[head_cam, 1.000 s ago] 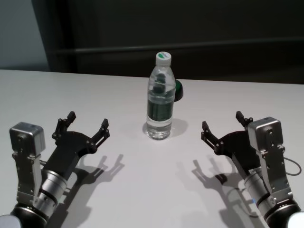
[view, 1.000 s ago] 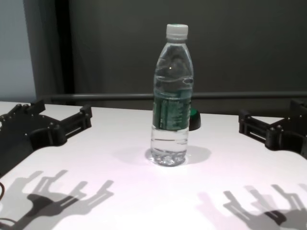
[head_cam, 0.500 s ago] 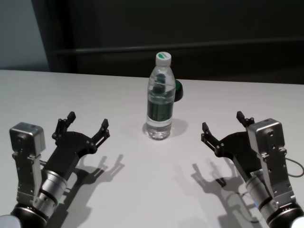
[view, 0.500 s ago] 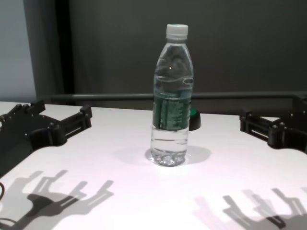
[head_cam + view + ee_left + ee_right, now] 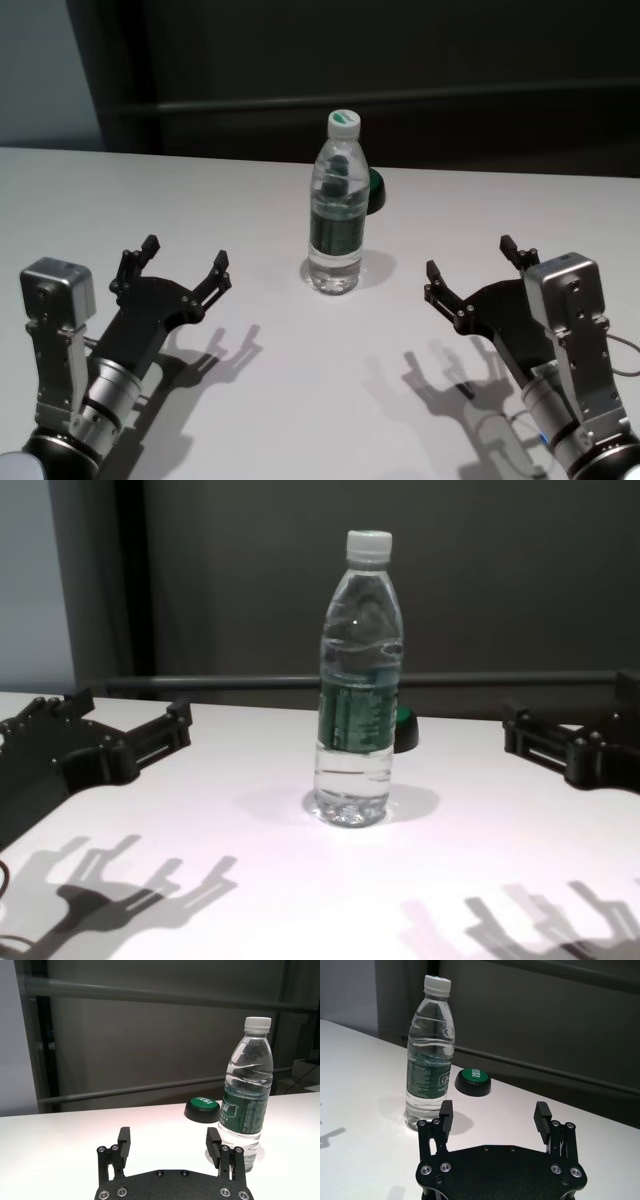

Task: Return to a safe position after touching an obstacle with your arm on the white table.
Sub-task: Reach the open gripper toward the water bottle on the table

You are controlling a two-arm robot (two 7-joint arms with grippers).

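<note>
Nearest, the left gripper and right gripper hover over the white table with jaws spread apart, empty, flanking the upright water bottle mid-table, a green button just behind it.

Green-topped button, just behind bottle: white lettering on green top, looks like "YES!" in both wrist views, not certain. Bottle's dark green label band: white boxed logo plus lines of small white print in right wrist view, characters too small to read. Same band in left wrist view: faint white print, unreadable. Head and chest views: no legible text. No numbers or signs elsewhere.
</note>
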